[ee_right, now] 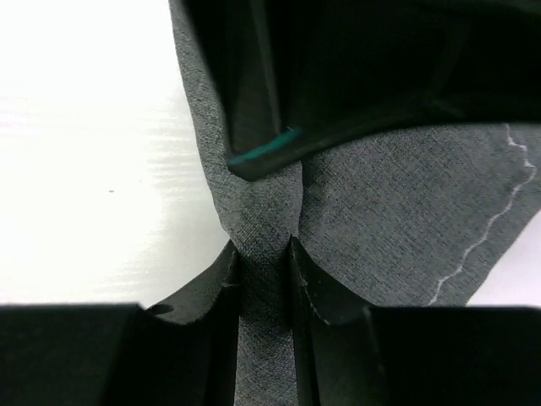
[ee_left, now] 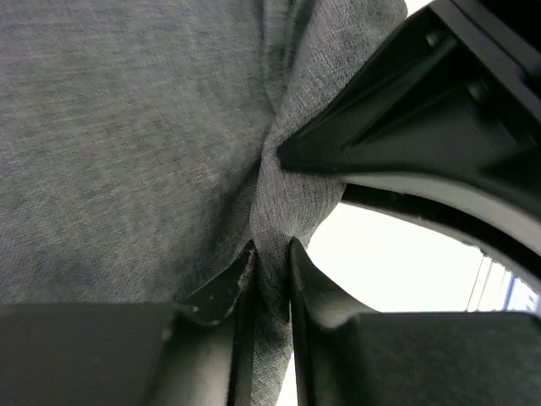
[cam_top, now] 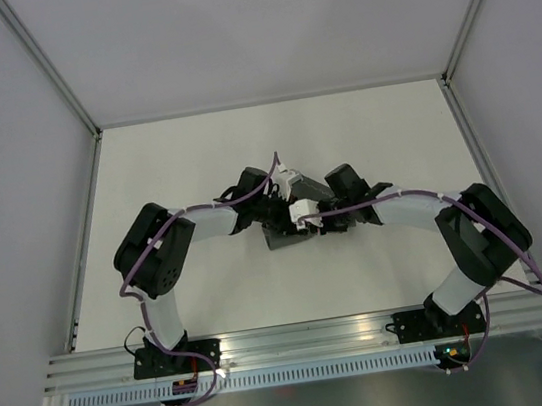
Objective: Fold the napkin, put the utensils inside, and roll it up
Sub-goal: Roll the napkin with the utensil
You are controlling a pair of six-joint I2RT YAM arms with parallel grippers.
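My left gripper is clamped on a narrow pleat of the napkin. The grey cloth rises from between the fingers and spreads wide toward 10 o'clock. My right gripper pinches another pleat the same way, with cloth fanning toward 3 o'clock, where a pale stitched line wavers near the edge. From each wrist the other gripper looms just beyond the pinch, against the cloth: at 2 o'clock for the left, 12 o'clock for the right. White table shows at 9 o'clock past the right pinch. From above, both grippers meet mid-table, the napkin bunched beneath them at 6 o'clock.
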